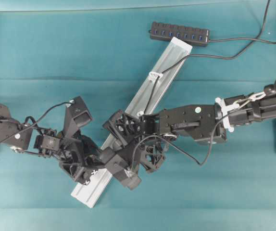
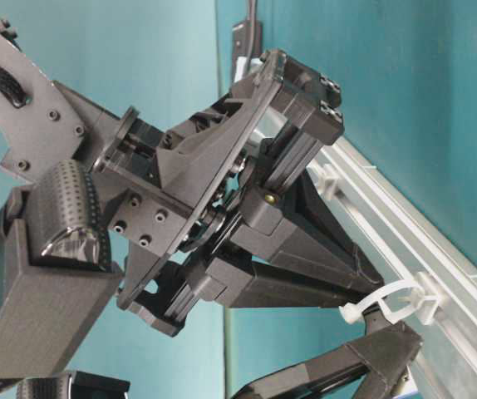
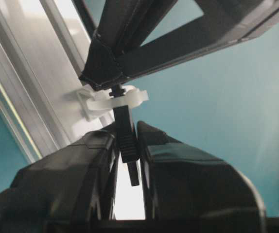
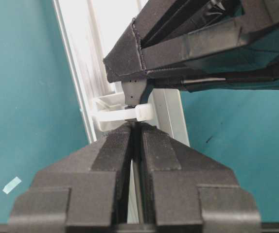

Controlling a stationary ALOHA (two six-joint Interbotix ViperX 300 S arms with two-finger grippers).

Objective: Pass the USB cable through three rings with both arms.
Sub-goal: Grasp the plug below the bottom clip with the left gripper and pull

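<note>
We are mid-handover at a white ring clip (image 3: pixel 111 99) on the aluminium rail (image 1: pixel 174 55): our right gripper (image 4: pixel 135 127) pinches the USB cable just behind it, our left gripper (image 3: pixel 129 141) clamps the plug (image 3: pixel 126 130) poking through, so next the right should release.

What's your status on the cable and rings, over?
Left gripper shut on the plug, poking through a ring. Right gripper shut on the cable behind it. No snag visible.
</note>
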